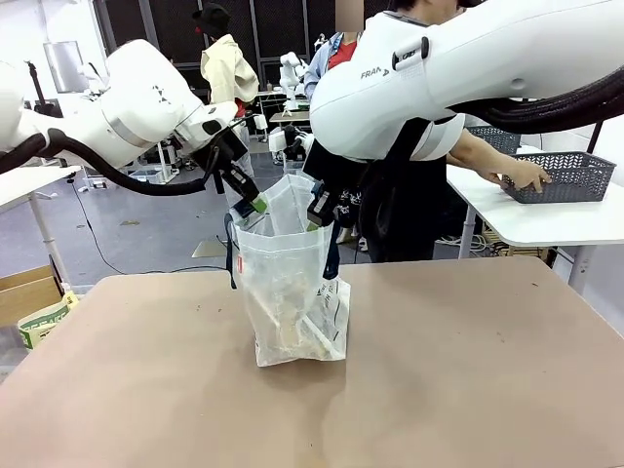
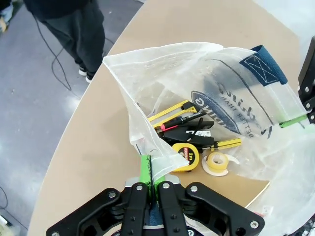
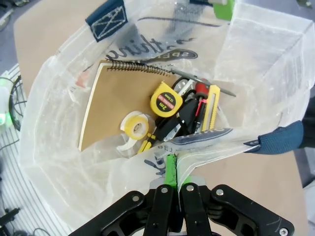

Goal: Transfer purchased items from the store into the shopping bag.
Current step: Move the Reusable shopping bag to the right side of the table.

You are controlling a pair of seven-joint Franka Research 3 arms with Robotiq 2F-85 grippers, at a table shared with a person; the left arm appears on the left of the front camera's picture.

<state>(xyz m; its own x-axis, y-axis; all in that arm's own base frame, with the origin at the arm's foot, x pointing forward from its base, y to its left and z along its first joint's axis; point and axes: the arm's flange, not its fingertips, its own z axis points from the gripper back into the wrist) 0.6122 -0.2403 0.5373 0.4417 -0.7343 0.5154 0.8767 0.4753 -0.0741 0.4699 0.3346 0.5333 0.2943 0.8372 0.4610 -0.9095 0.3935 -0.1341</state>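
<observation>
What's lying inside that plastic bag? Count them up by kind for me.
Spiral notebook: 1
Tape measure: 1
Tape roll: 1
Yellow utility knife: 1
Yellow-handled screwdriver: 1
Total: 5 clear; dark tools beside them too tangled to count.

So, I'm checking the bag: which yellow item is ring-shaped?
The tape roll, a pale ring with a hole; tape measure and utility knife are solid.

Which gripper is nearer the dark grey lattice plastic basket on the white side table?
Right. The right gripper pinches the translucent plastic shopping bag on its rim toward the basket; the left gripper pinches the opposite rim, farther off.
</observation>
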